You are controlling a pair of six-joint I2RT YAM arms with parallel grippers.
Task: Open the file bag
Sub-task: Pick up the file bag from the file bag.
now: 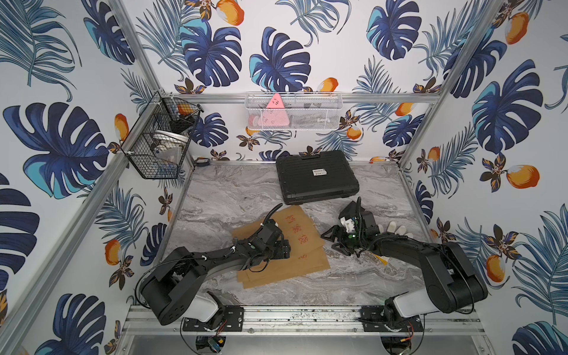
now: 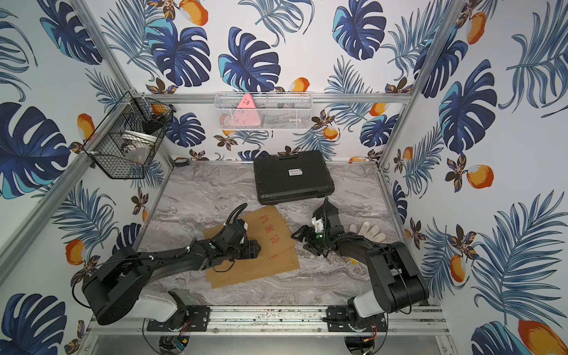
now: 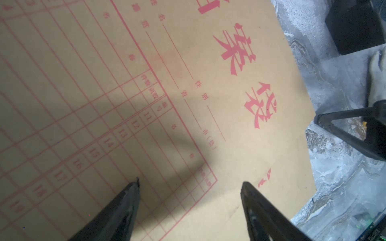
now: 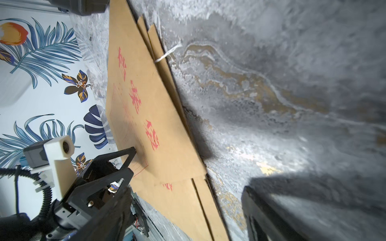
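The file bag is a brown paper envelope with red characters and a red grid, lying flat on the marble table on top of other brown envelopes. My left gripper hovers low over its printed face, open, with only paper showing between the fingertips. Just off the bag's right edge, my right gripper stands open above bare marble. A white string sticks out from the envelopes' edge. The bag lies flat, and I cannot see its flap.
A shut black case lies behind the bag. A white glove rests at the right by my right arm. A black wire basket and a white mesh basket hang on the walls.
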